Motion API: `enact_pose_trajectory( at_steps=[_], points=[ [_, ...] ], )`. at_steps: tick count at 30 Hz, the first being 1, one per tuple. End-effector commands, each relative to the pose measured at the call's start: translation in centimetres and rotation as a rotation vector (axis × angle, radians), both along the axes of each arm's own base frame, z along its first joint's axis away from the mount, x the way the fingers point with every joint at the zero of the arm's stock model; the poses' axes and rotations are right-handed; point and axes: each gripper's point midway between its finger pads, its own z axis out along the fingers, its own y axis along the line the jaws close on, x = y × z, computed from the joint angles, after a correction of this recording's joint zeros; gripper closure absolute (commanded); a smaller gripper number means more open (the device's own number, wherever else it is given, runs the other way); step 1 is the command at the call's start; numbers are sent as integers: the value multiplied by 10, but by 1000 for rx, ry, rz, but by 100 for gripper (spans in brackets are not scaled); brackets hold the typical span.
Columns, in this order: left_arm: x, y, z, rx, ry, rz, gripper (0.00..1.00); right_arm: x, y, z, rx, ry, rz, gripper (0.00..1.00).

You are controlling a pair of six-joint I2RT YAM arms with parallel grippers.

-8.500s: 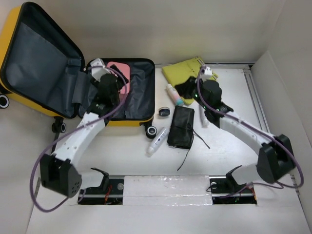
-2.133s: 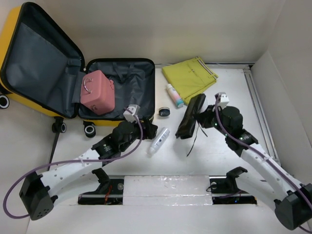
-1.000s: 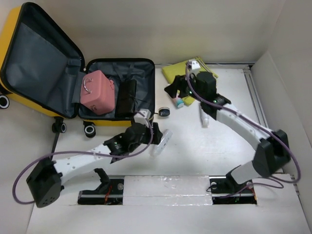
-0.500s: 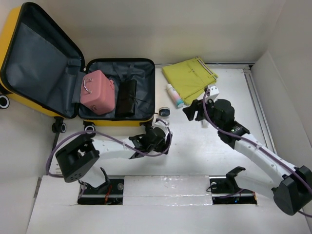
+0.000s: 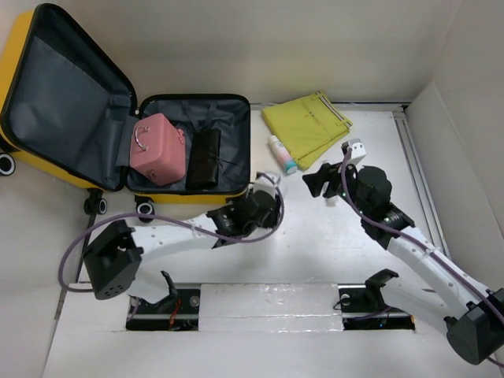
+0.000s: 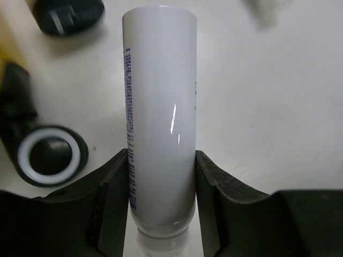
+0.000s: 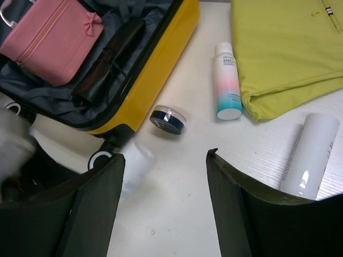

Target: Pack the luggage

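The luggage (image 5: pixel 47 161), a yellow hard-shell suitcase, lies open at the left, its grey lining (image 5: pixel 228 130) showing. A pink case (image 5: pixel 157 150) and a black pouch (image 5: pixel 206 157) lie in its base. My left gripper (image 5: pixel 262 209) is just in front of the suitcase's near edge, by a caster wheel (image 6: pixel 51 156). It (image 6: pixel 161 160) is shut on a white tube (image 6: pixel 159 107). My right gripper (image 5: pixel 319 179) is open and empty above the table, right of the suitcase. In the right wrist view (image 7: pixel 165 156) the suitcase (image 7: pixel 155 75) lies ahead to the left.
A folded yellow-green shirt (image 5: pixel 307 122) lies at the back right. A pink-and-teal bottle (image 7: pixel 226 80) and a small dark jar (image 7: pixel 169 119) lie on the table between the suitcase and the shirt, and a white bottle in front of the shirt. A white wall stands at the right.
The pink case and the black pouch have gone into the suitcase. My left gripper has closed on the white tube and carried it toward the suitcase's front. My right gripper has drawn back, empty.
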Motion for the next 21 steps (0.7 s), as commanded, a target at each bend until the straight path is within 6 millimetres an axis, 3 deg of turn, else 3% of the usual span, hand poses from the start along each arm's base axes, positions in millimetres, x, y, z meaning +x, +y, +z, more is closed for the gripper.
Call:
enact_pose_trajectory(
  at_steps=[1,3,4,5,10,11,13,15,17,19,20,21],
  points=[
    [55,-1,126,-273,-208,190,95,-3,-7,9,11,-37,-19,32],
    [80,17,152,-319,-252,296,94,-5,-8,3,-1,-15,-19,32],
    [99,36,156,-319,-268,361,94,-5,-9,1,-13,-12,-17,32],
    [110,43,165,-346,-285,386,92,-6,-9,4,-8,-20,-17,32],
    [156,82,177,-332,-310,505,89,-13,-8,0,-10,-7,6,32],
    [168,94,165,-282,-294,538,89,-13,-8,0,-10,-7,6,32],
    [178,98,158,-266,-276,548,88,-15,-6,-4,-15,1,15,32],
    [192,104,134,-200,-252,564,84,-15,-6,-4,-15,1,15,32],
    [204,103,128,-182,-239,577,65,-15,-6,-4,-15,1,15,32],
    [204,98,95,-118,-167,555,46,-16,-4,-4,-16,0,17,32],
    [204,96,95,-121,-162,548,34,-15,-6,-4,-18,-1,3,32],
    [202,97,88,-126,-155,554,29,-14,-8,-9,-25,6,-9,32]
  ],
)
